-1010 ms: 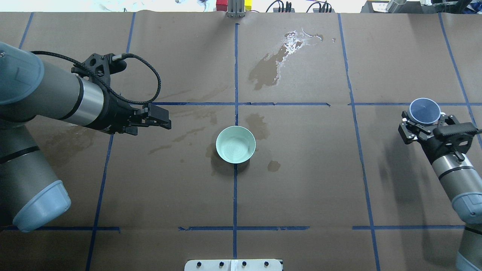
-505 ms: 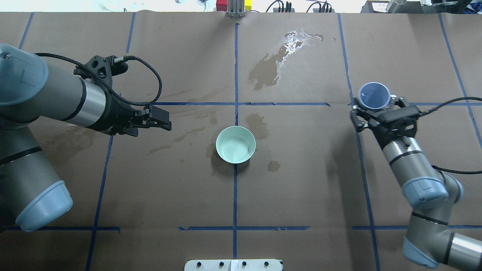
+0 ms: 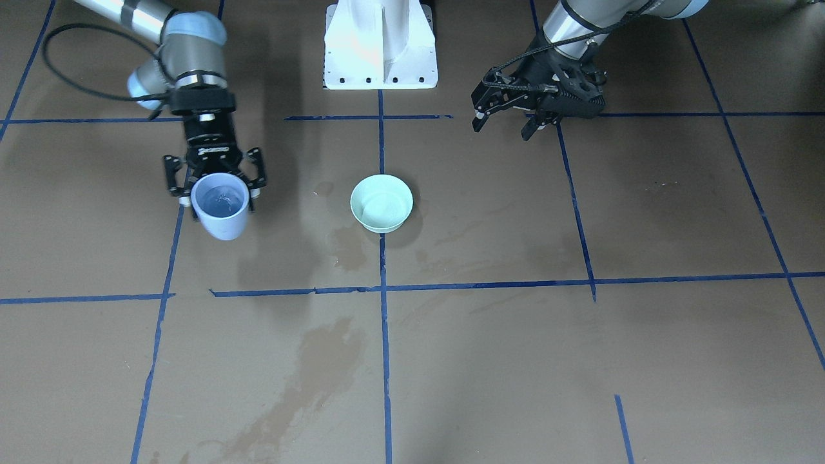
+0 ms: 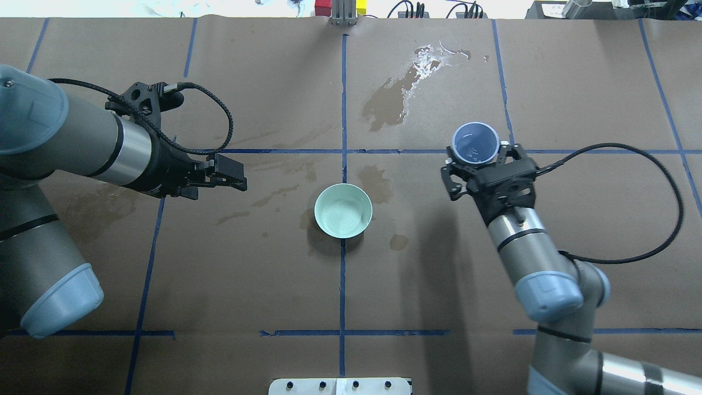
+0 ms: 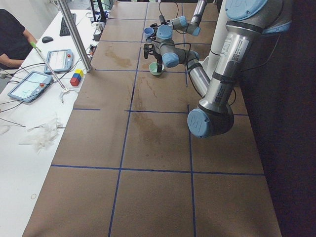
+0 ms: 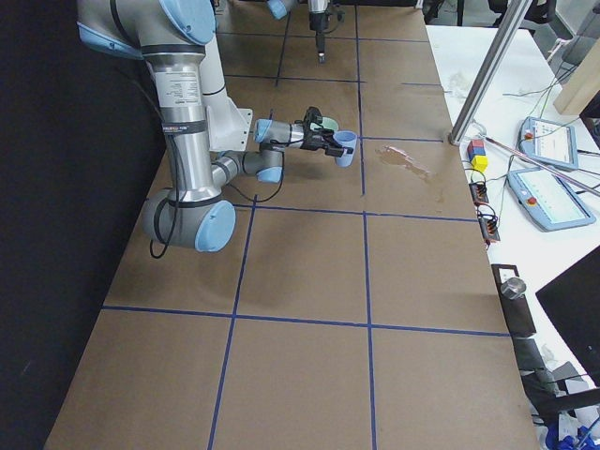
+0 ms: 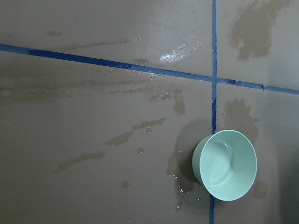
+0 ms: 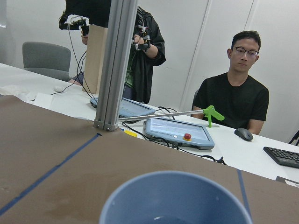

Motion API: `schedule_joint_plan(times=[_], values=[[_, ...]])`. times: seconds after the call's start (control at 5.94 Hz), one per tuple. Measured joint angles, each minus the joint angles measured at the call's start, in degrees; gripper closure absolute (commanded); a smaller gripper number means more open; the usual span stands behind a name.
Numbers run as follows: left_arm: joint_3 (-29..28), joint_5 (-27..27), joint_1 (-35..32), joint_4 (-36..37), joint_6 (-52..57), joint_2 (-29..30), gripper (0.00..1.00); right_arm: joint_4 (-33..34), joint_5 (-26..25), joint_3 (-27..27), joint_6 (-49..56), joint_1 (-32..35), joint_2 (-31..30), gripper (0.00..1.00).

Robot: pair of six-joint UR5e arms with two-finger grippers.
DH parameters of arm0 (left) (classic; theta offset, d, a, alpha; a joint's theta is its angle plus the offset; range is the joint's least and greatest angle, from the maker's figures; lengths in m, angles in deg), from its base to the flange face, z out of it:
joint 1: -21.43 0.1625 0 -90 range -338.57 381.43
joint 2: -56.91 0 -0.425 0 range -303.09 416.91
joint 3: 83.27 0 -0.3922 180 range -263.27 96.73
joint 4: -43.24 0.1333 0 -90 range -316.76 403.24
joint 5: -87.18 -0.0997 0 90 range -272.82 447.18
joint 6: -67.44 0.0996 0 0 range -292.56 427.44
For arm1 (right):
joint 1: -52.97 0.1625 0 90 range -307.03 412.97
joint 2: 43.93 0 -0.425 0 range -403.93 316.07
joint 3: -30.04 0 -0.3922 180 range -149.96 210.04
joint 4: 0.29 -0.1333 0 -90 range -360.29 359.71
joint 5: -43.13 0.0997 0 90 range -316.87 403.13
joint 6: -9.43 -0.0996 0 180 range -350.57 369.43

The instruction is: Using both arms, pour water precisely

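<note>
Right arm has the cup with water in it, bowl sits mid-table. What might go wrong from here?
The water looks rippled in the blue cup held by the right gripper; a fast swing toward the green bowl may slosh it out. The bowl stands unheld, the left gripper open and apart from it, so a bump might shove it. Wet stains on the paper suggest pours can miss.

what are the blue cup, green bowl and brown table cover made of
The blue cup looks like plastic: smooth, matte, evenly coloured, thin wall. The green bowl could be plastic or glazed ceramic; smooth with a slight sheen. The table cover looks like brown paper: matte, darkened in wet patches.
</note>
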Motion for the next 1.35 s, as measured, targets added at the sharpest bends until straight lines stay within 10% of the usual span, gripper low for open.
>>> schedule_joint_plan(times=[0.5, 1.35], values=[[0.8, 0.1, -0.1, -0.1, -0.1, -1.9, 0.0, 11.8, -7.5, -0.2, 0.3, -6.1, 9.0, 0.98], [1.3, 0.0, -0.1, -0.1, -0.2, -2.0, 0.0, 24.2, -7.7, -0.1, 9.3, -7.1, 10.8, 1.0]])
